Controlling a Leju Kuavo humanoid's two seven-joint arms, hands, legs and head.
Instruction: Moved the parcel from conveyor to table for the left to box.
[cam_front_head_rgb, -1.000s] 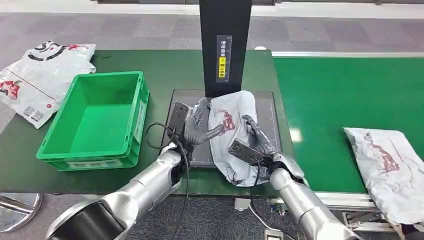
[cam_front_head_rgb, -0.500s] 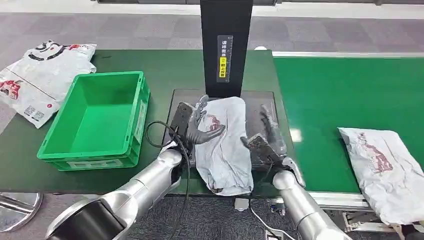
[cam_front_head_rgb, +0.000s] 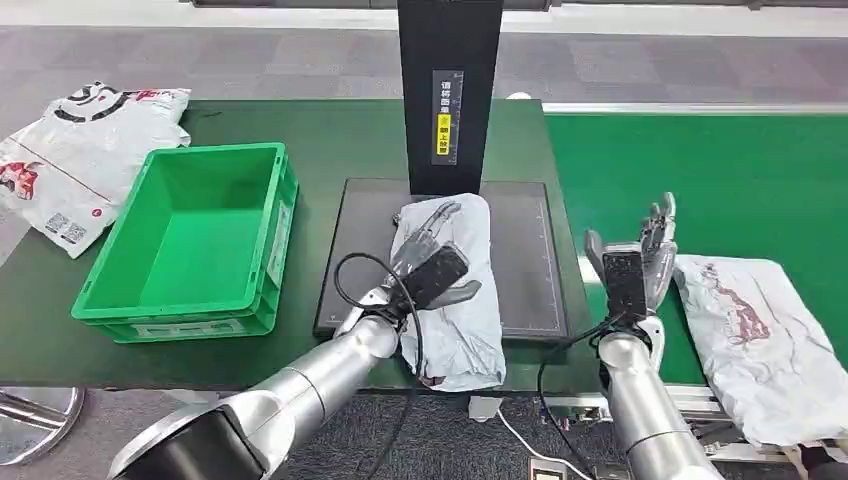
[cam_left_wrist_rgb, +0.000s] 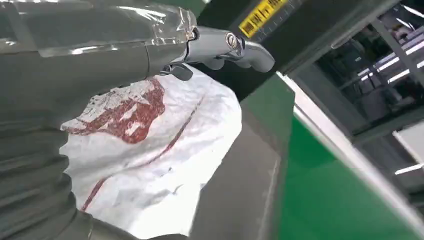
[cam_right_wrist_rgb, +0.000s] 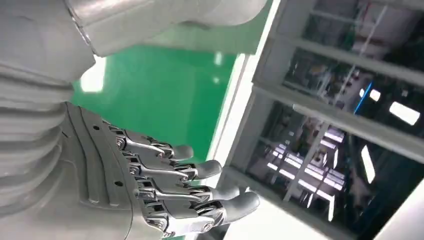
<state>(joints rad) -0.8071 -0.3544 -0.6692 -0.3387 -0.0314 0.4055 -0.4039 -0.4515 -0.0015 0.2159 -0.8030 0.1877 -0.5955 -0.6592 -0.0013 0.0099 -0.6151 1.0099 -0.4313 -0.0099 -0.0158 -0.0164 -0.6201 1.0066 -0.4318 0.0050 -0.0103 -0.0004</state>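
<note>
Handover step: left hand rests spread fingers on the white plastic mailer parcel on the table; right hand hangs open-fingered and empty; next, grip and carry the parcel to the green plastic crate.

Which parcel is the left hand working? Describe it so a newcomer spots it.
Find the black post on the dark green table; at its foot lies a dark pad. The white parcel on that pad, under the left hand, is it; the other bags lie elsewhere.
</note>
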